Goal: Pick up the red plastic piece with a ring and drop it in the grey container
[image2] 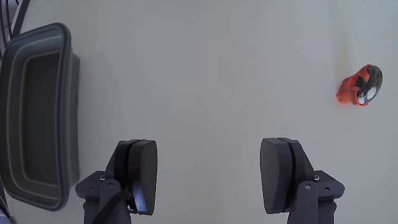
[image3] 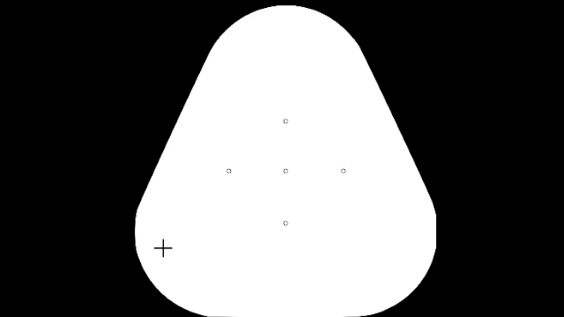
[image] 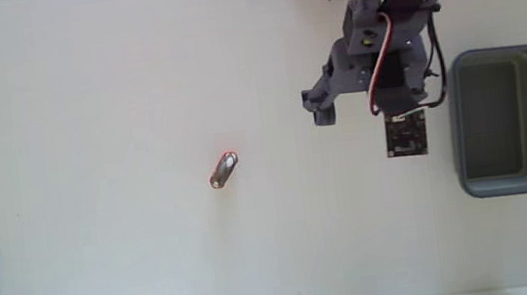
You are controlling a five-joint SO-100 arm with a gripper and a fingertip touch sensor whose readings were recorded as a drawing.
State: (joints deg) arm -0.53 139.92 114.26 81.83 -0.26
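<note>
Red-orange against the pale counter point(image: 88, 109), the plastic piece with a ring point(image: 224, 169) lies tilted near the middle of the fixed view, alone and well apart from everything else — the wrist view catches it at the right edge point(image2: 360, 86). The end effector point(image2: 208, 174) is spread wide with nothing between its dark fingers point(image2: 142, 171). At the right of the fixed view the grey container point(image: 507, 178) sits just beside the arm point(image: 374, 63); its inside looks bare.
</note>
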